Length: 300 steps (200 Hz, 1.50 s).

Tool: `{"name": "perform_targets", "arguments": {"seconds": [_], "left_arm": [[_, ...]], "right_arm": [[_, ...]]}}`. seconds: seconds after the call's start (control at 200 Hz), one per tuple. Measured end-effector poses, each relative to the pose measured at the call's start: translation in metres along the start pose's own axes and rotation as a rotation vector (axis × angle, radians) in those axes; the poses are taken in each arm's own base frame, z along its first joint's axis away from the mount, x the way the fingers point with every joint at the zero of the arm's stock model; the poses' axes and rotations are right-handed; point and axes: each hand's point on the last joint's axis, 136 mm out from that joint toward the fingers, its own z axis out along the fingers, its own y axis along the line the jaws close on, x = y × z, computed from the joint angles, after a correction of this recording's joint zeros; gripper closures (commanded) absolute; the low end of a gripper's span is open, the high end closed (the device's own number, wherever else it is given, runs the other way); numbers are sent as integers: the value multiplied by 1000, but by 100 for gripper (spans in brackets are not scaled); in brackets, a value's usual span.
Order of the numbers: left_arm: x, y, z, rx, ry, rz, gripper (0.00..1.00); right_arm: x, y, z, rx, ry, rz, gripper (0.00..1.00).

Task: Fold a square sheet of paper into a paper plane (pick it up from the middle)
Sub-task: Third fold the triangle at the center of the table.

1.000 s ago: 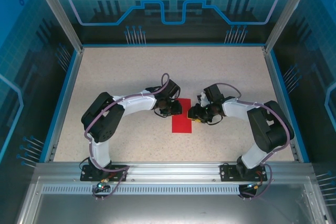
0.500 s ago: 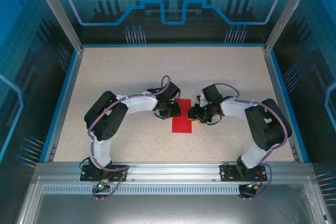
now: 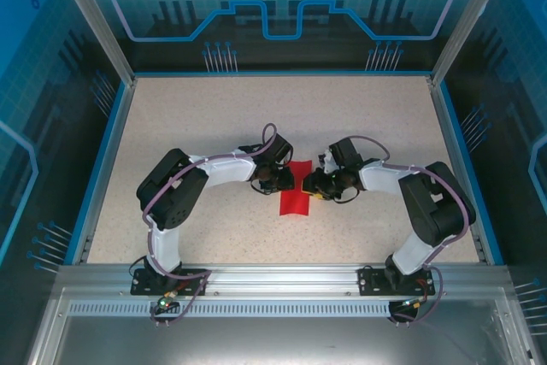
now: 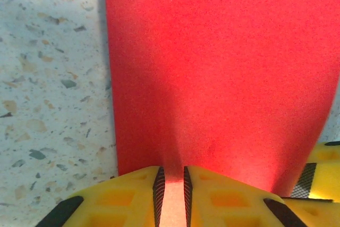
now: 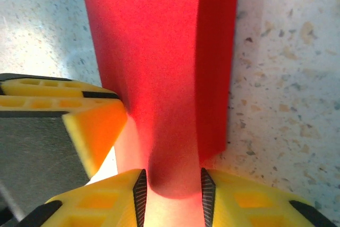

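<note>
since a second ago the paper (image 3: 294, 201) has changed outline in the top view: then a flat long rectangle at frame centre, now it looks shorter and bowed, its near end narrower, and the two grippers seem to have drawn slightly closer over its far end

count: one paper, two arms, two grippers. the left gripper (image 3: 286, 179) sits at the paper's upper left edge and the right gripper (image 3: 313, 184) at its upper right edge, both just above the centre of the speckled table (image 3: 214, 126)

in the left wrist view the left gripper (image 4: 171, 176), at bottom centre, has its jaws nearly closed, with a thin strip of the paper (image 4: 223, 67) showing in the narrow slot between them. one finger (image 4: 325, 157) of the other gripper shows at lower right, at the paper's edge

in the right wrist view the right gripper (image 5: 171, 184), at bottom centre, has its jaws a little wider, closed on a bulged fold of the paper (image 5: 154, 51). two layers show there, the darker one on the right. one left finger (image 5: 90, 131) shows at middle left, touching the paper
</note>
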Motion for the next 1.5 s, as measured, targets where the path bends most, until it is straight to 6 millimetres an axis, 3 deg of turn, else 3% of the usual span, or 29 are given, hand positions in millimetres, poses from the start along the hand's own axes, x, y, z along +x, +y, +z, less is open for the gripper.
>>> {"name": "perform_targets", "arguments": {"seconds": [0.27,0.625,0.905,1.005,1.13,1.375,1.501], "left_arm": [[0,0,1,1,-1,4,76],[5,-1,-6,50,-23,39,65],[18,-7,-48,122,-90,123,45],[30,-14,-65,154,-127,188,42],[57,-26,-72,148,-155,312,36],[118,-47,-58,22,-196,627,31],[124,-38,-44,-74,-204,696,29]], "right_arm": [[-13,12,-10,-100,-20,-1,66],[-6,-7,3,-45,27,31,89],[-6,-7,2,-45,28,28,95],[-6,-6,2,-50,27,29,95],[-7,-4,2,-59,25,38,95],[-8,-1,2,-74,25,46,95],[-7,1,2,-82,32,53,95]]}}
